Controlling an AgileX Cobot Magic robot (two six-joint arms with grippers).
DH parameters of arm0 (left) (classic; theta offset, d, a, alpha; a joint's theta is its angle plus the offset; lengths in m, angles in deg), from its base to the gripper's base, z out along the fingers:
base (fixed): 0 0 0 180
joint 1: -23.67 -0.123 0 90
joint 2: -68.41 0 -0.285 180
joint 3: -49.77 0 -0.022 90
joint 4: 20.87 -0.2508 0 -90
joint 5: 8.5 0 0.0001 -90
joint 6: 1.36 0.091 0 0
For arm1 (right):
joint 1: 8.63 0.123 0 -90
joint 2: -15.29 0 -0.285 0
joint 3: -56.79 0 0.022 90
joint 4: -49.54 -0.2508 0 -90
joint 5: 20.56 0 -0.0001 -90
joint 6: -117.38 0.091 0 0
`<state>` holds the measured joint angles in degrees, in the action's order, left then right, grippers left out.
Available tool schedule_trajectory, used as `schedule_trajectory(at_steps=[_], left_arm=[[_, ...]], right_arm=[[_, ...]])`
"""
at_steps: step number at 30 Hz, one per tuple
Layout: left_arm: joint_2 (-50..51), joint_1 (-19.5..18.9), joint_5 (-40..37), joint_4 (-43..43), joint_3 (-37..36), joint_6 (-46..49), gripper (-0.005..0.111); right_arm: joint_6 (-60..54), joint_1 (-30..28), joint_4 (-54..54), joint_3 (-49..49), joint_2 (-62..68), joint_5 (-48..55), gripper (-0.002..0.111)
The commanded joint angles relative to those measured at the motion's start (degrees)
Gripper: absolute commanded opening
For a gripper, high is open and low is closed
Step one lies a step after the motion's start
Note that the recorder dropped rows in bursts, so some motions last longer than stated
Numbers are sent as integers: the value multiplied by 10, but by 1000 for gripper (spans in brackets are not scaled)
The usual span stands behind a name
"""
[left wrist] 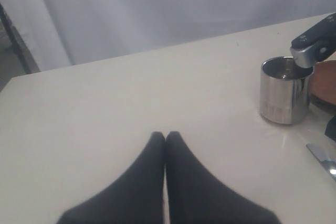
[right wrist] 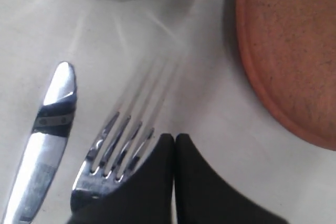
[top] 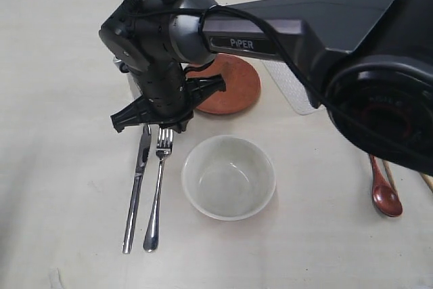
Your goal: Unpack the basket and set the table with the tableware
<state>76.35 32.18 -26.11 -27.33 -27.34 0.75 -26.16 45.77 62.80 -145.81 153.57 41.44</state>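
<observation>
"Is the right pincer (right wrist: 175, 141) gripping anything?"

"No, its tips are pressed together, right beside the fork (right wrist: 118, 148) prongs. The knife (right wrist: 50, 129) lies beside the fork, the plate (right wrist: 294, 51) on the pincer's other side, and the bowl (top: 229, 177) nearby."

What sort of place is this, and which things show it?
Probably a robotics lab, its table laid for a meal: Piper arm over knife and fork, bowl beside, white curtain behind.

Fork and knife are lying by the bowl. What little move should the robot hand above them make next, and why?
Probably keep the right gripper low and nudge the fork's prong end toward the knife. Its jaws are shut on nothing, and the fork lies flat beside the knife, next to the bowl, but fork and knife still lie slanted.
</observation>
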Motion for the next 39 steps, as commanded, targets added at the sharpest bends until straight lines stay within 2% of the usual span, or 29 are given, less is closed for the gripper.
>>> schedule_trajectory(at_steps=[1, 12, 20, 25, 29, 34, 39], left_arm=[[-2, -3, 5, 4, -1, -2, 0], [-2, -3, 5, 4, -1, -2, 0], [-2, -3, 5, 4, -1, -2, 0], [-2, -3, 5, 4, -1, -2, 0], [-2, -3, 5, 4, -1, -2, 0], [-2, -3, 5, 4, -1, -2, 0], [-2, -3, 5, 4, -1, -2, 0]], right_arm=[[-3, -3, -13, -5, 16, -8, 0], [-4, -3, -85, -7, 23, -45, 0], [-5, -3, -89, -7, -32, 15, 0], [4, 41, -99, -7, -50, 57, 0], [34, 65, -109, -7, -60, 21, 0], [46, 66, -102, -2, -75, 44, 0], [78, 66, -80, 75, -125, -18, 0]])
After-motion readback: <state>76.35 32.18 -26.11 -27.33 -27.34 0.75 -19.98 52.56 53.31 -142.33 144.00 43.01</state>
